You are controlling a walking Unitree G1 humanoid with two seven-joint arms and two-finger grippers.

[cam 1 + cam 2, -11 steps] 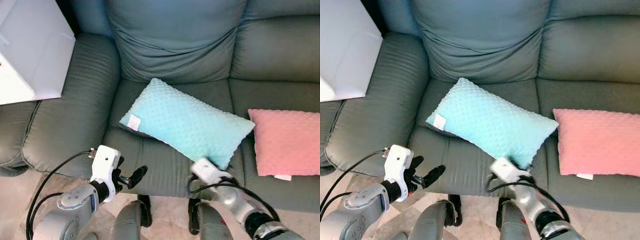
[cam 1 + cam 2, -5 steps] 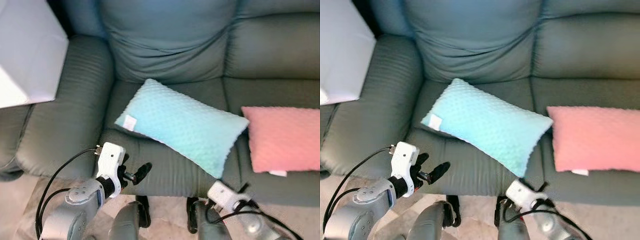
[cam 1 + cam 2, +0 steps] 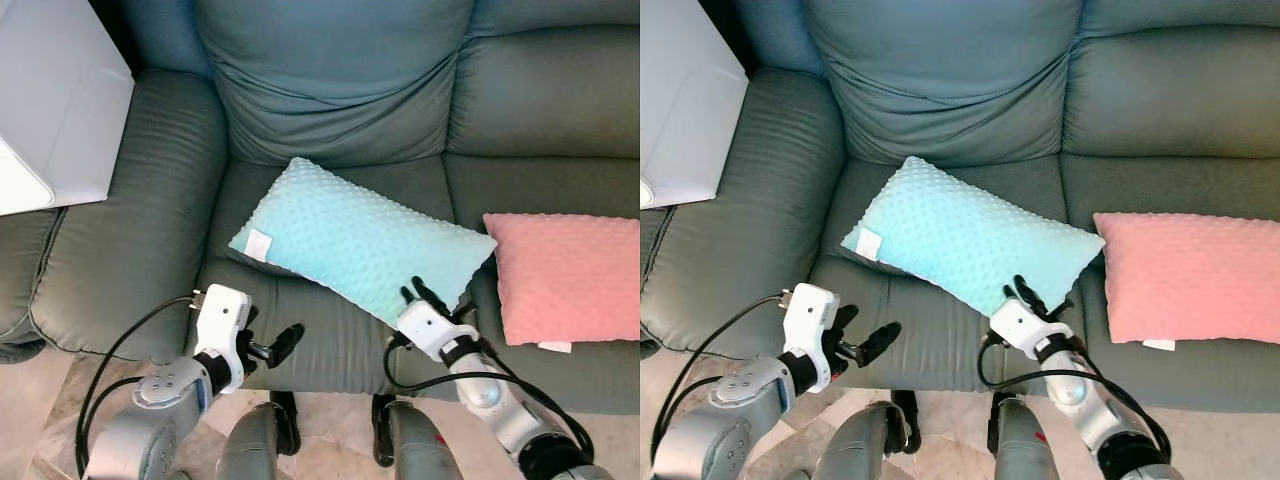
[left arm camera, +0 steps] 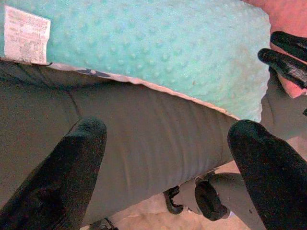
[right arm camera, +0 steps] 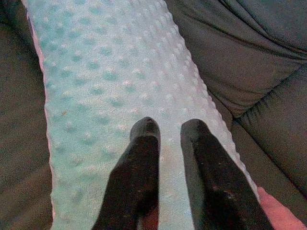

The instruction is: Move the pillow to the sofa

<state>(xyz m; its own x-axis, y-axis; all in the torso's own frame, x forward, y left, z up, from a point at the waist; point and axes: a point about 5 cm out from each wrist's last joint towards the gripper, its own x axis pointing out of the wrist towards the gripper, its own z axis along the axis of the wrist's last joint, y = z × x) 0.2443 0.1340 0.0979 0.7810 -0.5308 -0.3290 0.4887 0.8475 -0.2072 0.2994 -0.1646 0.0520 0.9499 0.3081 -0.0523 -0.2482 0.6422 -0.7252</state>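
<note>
Right gripper (image 3: 418, 292) at the front edge of the sofa (image 3: 340, 120) seat, black fingers (image 5: 144, 158) narrow, nearly closed with a slim gap, nothing pinched between them. Tips over the low front corner of the teal pillow (image 3: 360, 240), at or just above its dotted cover; contact not clear. Silver forearm rising from the bottom right, black cable looped beside the wrist.

Left gripper (image 3: 268, 345) in front of the seat's front edge, toward the left armrest, fingers (image 4: 72, 177) spread wide and holding nothing. Seat front and the pillow's near long edge seen between them in the wrist view, with the right gripper's black tips at the pillow's far end.

Teal pillow flat on the leftmost seat cushion, set diagonally: one end with a white tag (image 3: 263, 243) toward the left armrest, the other end reaching the seam to the next cushion. Front corner just short of the front edge of the seat.

Pink pillow (image 3: 565, 278) on the next cushion to the right, flat, just beside the teal one's right end; touching or not, cannot tell. White box (image 3: 50, 110) past the left armrest, at the sofa's left end.
</note>
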